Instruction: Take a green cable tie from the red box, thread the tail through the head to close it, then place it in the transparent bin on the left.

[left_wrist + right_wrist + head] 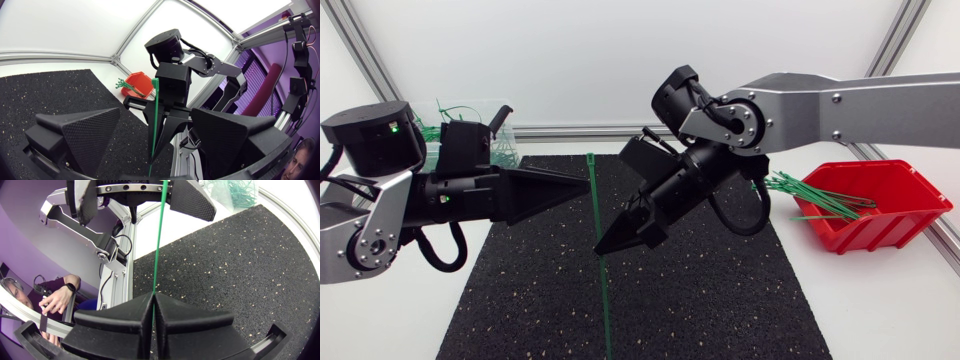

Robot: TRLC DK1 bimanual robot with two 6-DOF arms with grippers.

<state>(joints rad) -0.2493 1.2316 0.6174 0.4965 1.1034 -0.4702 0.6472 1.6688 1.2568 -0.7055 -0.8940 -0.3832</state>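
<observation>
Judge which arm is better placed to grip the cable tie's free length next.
Left, probably. The left tool is open with the green cable tie running between its fingers, so closing would grip it. The right tool is shut on the tie, holding it steady.

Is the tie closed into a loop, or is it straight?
Straight: the tie runs as one line through the shut right gripper; no loop shows.
</observation>
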